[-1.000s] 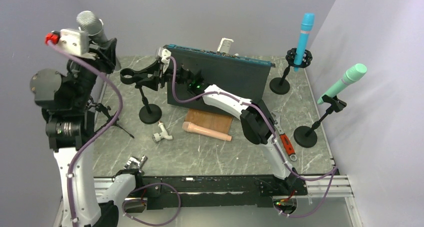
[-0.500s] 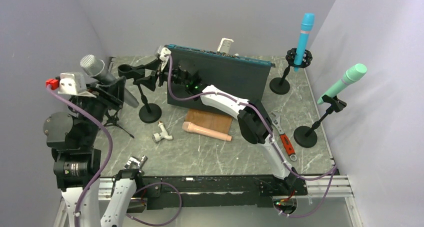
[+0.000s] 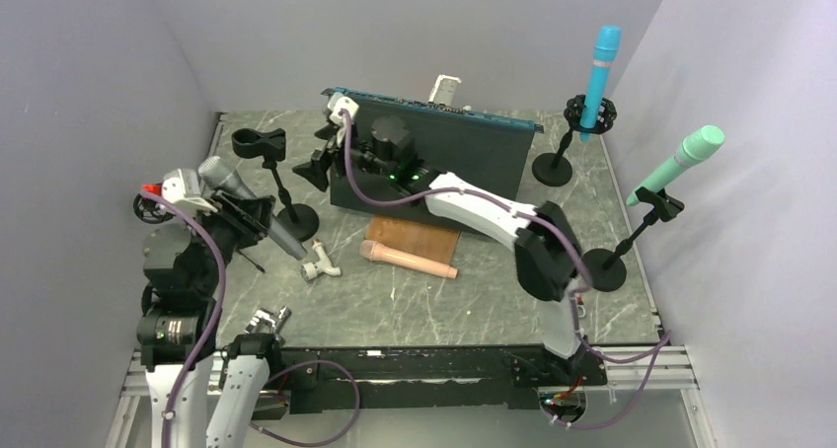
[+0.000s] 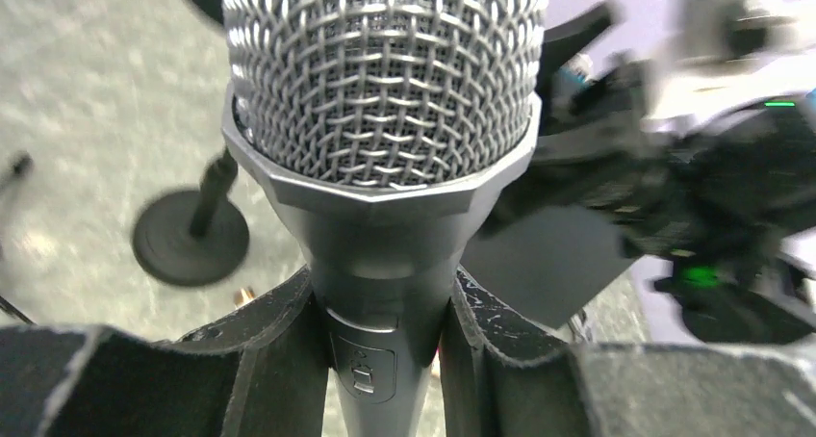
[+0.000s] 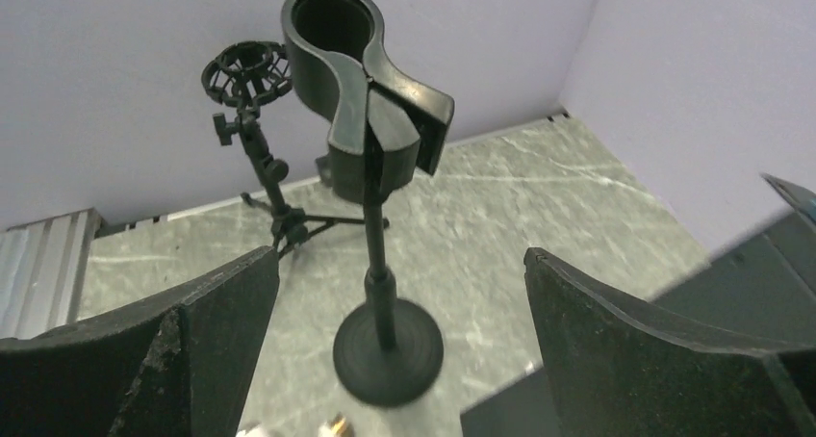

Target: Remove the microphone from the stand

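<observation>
Letting go of the black clip-topped stand [image 5: 370, 139], the right claw [image 5: 399, 273] has spread wide; the left claw [image 4: 380, 341], pinching the silver mesh-headed microphone [image 4: 385, 119], has lowered it left of the empty clip, so removal looks done

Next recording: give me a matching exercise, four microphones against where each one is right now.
Things:
1. grey mesh-headed microphone
2. bright blue microphone
3. mint green microphone
4. beige microphone

States:
a. lying flat, in no stand
b. upright in the round black cage mount
c. gripped between the left jaws
d. tilted in the black clip stand

Pairs: 1-c, 2-b, 3-d, 4-a
</observation>
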Robot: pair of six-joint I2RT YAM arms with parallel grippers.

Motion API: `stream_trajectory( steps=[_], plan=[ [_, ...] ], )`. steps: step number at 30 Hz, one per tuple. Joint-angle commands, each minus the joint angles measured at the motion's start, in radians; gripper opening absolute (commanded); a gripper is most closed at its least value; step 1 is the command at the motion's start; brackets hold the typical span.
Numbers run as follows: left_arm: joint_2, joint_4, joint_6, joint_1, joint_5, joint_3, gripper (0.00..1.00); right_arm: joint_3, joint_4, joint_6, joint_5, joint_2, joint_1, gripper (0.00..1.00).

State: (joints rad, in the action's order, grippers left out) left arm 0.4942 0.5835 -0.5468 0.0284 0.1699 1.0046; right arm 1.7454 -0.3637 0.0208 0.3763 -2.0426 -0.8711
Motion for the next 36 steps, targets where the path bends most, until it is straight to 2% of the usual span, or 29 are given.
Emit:
stream_trajectory(
  steps=[1, 5, 7, 10, 14, 17, 20, 22, 28, 31, 33, 36],
  plan=[
    [-0.042, -0.056, -0.234, -0.003, 0.045, -0.153, 0.00, -0.123, 0.140, -0.053, -0.153, 0.271, 0.001, 1.00],
    [-0.051, -0.179, -0.424, -0.021, 0.098, -0.382, 0.00, -0.321, 0.318, -0.032, -0.321, 0.518, 0.003, 1.00],
    [-0.015, -0.228, -0.531, -0.099, 0.081, -0.466, 0.00, -0.461, 0.355, -0.026, -0.371, 0.650, 0.007, 1.00],
    [0.088, -0.310, -0.599, -0.310, -0.087, -0.525, 0.00, -0.666, 0.421, -0.008, -0.398, 0.843, 0.008, 1.00],
    [0.289, -0.345, -0.740, -0.618, -0.331, -0.497, 0.00, -0.812, 0.541, 0.079, -0.404, 1.069, 0.008, 1.00],
    [0.422, -0.321, -0.930, -0.777, -0.478, -0.463, 0.00, -0.863, 0.641, 0.155, -0.412, 1.221, 0.007, 1.00],
    [0.517, -0.354, -1.150, -0.887, -0.553, -0.479, 0.00, -0.888, 0.713, 0.208, -0.409, 1.332, 0.008, 1.00],
    [0.561, -0.391, -1.262, -0.932, -0.576, -0.500, 0.00, -0.900, 0.755, 0.216, -0.425, 1.392, 0.008, 1.00],
    [0.662, -0.492, -1.439, -0.962, -0.540, -0.556, 0.00, -0.903, 0.865, 0.199, -0.474, 1.518, 0.008, 1.00],
    [0.699, -0.573, -1.485, -0.963, -0.521, -0.592, 0.06, -0.904, 0.893, 0.199, -0.475, 1.548, 0.007, 1.00],
    [0.717, -0.576, -1.491, -0.963, -0.515, -0.590, 0.09, -0.909, 0.908, 0.207, -0.479, 1.562, 0.008, 1.00],
    [0.748, -0.553, -1.489, -0.965, -0.526, -0.561, 0.18, -0.917, 0.910, 0.221, -0.471, 1.579, 0.007, 1.00]
  ],
)
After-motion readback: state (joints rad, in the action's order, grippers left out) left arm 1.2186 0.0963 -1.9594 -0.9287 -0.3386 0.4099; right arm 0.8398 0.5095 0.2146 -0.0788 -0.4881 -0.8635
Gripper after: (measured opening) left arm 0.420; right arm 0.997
